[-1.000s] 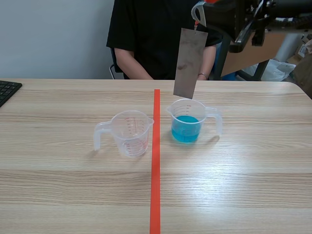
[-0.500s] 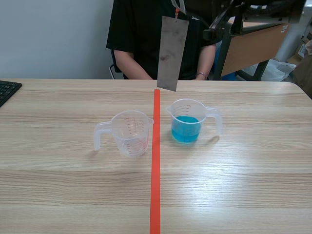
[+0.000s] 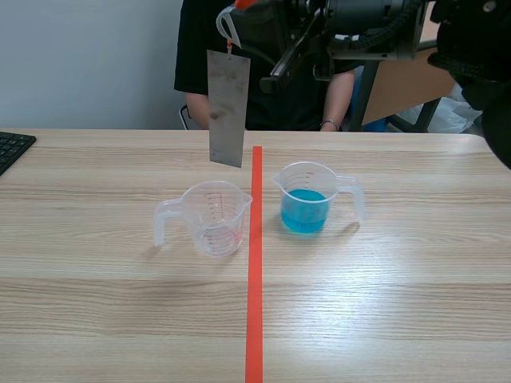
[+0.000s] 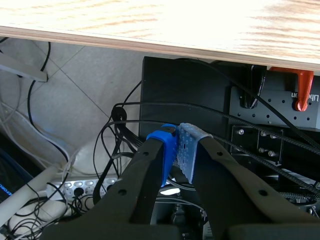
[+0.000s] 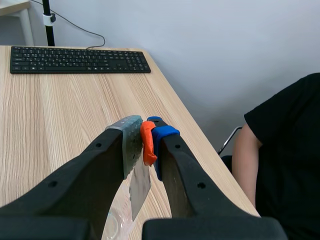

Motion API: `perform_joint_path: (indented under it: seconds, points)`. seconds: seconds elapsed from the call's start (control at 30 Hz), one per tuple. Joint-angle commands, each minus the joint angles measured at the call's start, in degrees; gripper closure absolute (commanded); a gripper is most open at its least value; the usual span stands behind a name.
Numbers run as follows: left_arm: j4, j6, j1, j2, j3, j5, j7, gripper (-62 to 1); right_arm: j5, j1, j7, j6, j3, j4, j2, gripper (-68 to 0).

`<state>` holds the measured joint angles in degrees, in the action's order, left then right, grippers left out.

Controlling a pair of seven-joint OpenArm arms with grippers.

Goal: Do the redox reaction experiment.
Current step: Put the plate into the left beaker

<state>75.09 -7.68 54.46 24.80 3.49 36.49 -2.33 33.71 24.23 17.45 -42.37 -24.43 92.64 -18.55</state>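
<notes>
Since the right gripper (image 5: 145, 131) pinches only its orange tab (image 5: 147, 146), the metal plate (image 3: 227, 108) may swing and knock the empty cup (image 3: 214, 217). The left gripper (image 4: 177, 142) is closed, holding nothing.

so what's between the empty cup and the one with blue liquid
Only the orange-red tape line, a mark and no object, as the scene view shows; the empty cup and the blue-liquid cup flank it.
</notes>
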Motion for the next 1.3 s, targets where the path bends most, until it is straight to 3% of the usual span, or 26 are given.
perform_joint_path:
  seconds: [0.0, 0.23, 1.07, 1.27]
  points:
    - [0.5, -0.4, 0.6, 0.0, 0.2, 0.2, -0.6, -2.7, -0.3, 1.6, -0.8, -0.4, -0.4, 0.8, 0.7, -1.5]
    - [0.5, -0.4, 0.6, 0.0, 0.2, 0.2, -0.6, -2.7, -2.3, 1.6, -0.6, -0.4, -2.6, 0.8, 3.0, -1.5]
    - [0.5, 0.1, 0.6, 0.0, 0.2, 0.2, -0.6, -2.9, -4.0, 1.2, -2.4, 0.8, -7.4, -1.7, 3.0, -1.5]
    - [0.5, 0.9, 0.6, 0.0, 0.2, 0.2, -0.7, -15.4, -4.1, 1.2, -3.3, 0.8, -8.1, -4.0, 3.0, -1.5]
